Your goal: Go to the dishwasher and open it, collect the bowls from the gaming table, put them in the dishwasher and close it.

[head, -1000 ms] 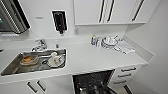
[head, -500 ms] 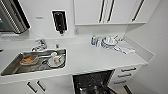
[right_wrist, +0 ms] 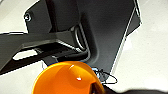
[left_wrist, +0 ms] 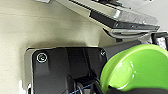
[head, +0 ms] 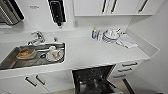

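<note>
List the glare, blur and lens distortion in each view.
Head view: wide-angle bend in the counter edges, soft blur, dishwasher interior dark. Left wrist view: white highlights on the green bowl. Right wrist view: small glints on the orange bowl, bright washed-out floor.

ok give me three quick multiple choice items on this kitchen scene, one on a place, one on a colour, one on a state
1. Where does the dishwasher sit?
A. under the counter, to the right of the sink
B. under the sink
C. above the counter

2. What colour is the bowl in the left wrist view?
A. blue
B. lime-green
C. white

3. What state is the dishwasher door in?
A. shut
B. open, dark inside showing
C. taken off

Answers:
1. A, the head view shows it below the white counter, right of the sink.
2. B, the green bowl shows large close to the left wrist camera, while the orange bowl shows in the right wrist view.
3. B, the door is dropped forward and the dark racks show inside.
</note>
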{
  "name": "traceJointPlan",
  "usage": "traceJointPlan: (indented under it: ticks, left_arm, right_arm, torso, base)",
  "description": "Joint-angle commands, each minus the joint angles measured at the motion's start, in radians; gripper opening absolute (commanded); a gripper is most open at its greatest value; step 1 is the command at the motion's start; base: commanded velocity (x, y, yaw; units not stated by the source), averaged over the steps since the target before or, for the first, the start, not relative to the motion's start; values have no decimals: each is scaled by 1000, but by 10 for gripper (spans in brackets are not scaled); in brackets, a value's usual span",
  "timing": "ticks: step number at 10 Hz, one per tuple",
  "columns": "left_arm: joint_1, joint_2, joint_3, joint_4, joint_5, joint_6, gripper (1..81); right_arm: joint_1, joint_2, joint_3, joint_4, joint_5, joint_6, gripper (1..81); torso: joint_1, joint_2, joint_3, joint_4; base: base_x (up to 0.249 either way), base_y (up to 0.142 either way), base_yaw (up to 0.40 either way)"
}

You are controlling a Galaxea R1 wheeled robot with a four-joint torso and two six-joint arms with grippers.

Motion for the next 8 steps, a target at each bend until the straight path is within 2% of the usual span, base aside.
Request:
traceJointPlan:
  ticks: [1, 2, 3, 4, 7, 8]
  left_arm:
    - [-162, -76, 110, 3, 189, -11, 10]
    - [-210, -79, 139, 2, 235, -13, 10]
    - [-265, -82, 167, -1, 285, -14, 10]
    - [-328, -78, 186, -26, 354, -16, 10]
    - [-480, -41, 223, -67, 494, -17, 10]
    - [-518, -12, 223, -69, 517, -17, 10]
  right_arm:
    - [13, -22, 22, -1, -58, 2, 10]
    - [14, -22, 25, -1, -58, 2, 10]
    - [13, -22, 27, -1, -58, 2, 10]
    - [14, -22, 28, -1, -58, 2, 10]
    - [12, -22, 28, -3, -56, 2, 10]
    - [11, -22, 28, -3, -54, 3, 10]
  torso:
    - [0, 0, -88, 0]
    - [0, 0, -30, 0]
    - [0, 0, -62, 0]
    - [1, 1, -79, 0]
    - [1, 1, -88, 0]
    - [1, 1, -88, 0]
  base:
    - [0, 0, 0]
    - [0, 0, 0]
    - [0, 0, 0]
    - [0, 0, 0]
    - [0, 0, 0]
    - [0, 0, 0]
